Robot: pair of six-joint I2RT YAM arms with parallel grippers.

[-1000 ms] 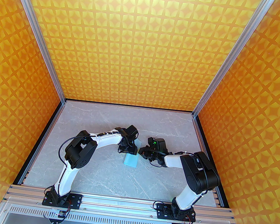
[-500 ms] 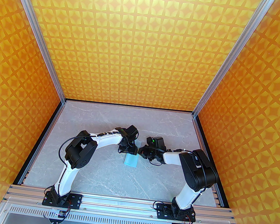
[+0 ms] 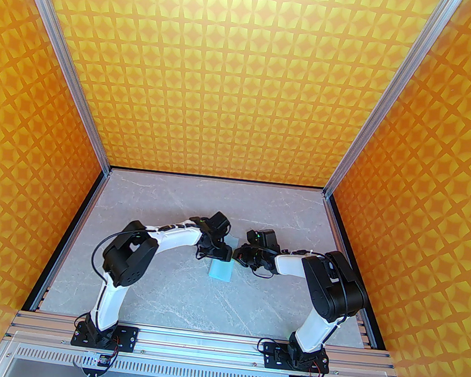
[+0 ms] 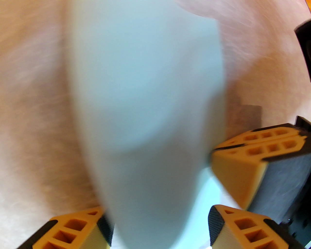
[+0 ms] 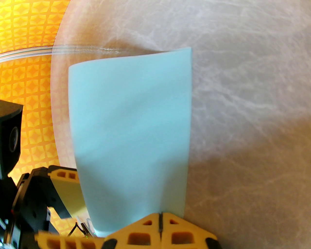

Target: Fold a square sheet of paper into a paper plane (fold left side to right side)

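The square sheet of paper [image 3: 220, 270] is pale light blue and lies mid-table, its far part bowed up between the two grippers. In the right wrist view the paper [image 5: 131, 126] runs from my shut fingertips toward the wall. My right gripper [image 5: 160, 229] is shut on its near edge. My left gripper [image 4: 158, 226] stands open, with the blurred paper [image 4: 145, 97] between its spread fingers. Seen from above, the left gripper [image 3: 216, 253] and right gripper [image 3: 237, 254] almost meet over the sheet. The right gripper's orange fingers [image 4: 240, 165] show beside the paper.
The grey marble table [image 3: 205, 306] is boxed in by orange patterned walls [image 3: 245, 100] at the back and both sides. Aluminium posts [image 3: 100, 155] stand at the back corners. Both arm bases sit on the front rail [image 3: 201, 344].
My left gripper's fingers have spread wider and the left arm's elbow has shifted a little left. The right arm pulled in slightly earlier, then held still, shut throughout.
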